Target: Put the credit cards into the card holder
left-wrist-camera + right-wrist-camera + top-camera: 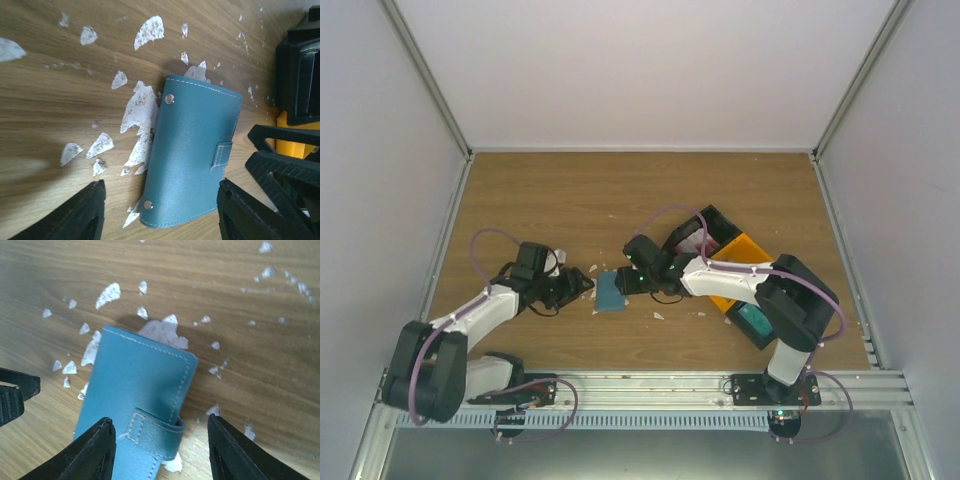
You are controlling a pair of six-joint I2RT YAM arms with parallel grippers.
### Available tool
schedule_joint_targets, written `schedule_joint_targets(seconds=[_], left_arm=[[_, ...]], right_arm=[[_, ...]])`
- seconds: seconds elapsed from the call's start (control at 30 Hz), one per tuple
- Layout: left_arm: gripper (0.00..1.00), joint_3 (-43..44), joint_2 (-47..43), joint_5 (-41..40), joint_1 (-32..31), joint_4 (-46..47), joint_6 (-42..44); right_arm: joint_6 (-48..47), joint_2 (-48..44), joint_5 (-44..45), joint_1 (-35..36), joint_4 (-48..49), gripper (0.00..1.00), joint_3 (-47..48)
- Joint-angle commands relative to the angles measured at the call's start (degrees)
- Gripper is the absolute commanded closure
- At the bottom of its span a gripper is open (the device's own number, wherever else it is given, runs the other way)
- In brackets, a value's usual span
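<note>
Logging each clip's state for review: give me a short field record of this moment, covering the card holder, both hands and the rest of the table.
card holder: blue, closed, strap over its edge, flat on the table
left hand: open, both fingers above the table at the holder's left edge
right hand: open, over the strap end
credit cards: none identifiable
surroundings: white scraps around the holder; black bin, orange bin, black bin with something teal in it at right
</note>
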Motion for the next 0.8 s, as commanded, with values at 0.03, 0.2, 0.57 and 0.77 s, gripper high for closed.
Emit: schedule_joint_targets(seconds=[0.03, 0.2, 0.57, 0.77], left_arm=[[0.42, -0.17, 3.93, 4.27, -1.98, 8.27, 0.19], [0.55, -0.02, 7.30, 4.57, -3.83, 10.03, 0.97], [0.70, -0.41, 12.76, 4.40, -5.02, 11.98, 3.21], [0.75, -0.38, 14.19, 3.40, -5.05, 11.95, 4.28]], right_arm=[[3.10, 0.76, -1.96, -0.38, 2.24, 0.50, -2.40], [3.75, 1.59, -4.20, -1.21, 4.20, 0.53, -3.22], [5.32, 3.35, -15.39, -4.17, 16.59, 0.54, -8.41], [5.19, 4.24, -24.52, -5.43, 29.46, 0.55, -11.81]])
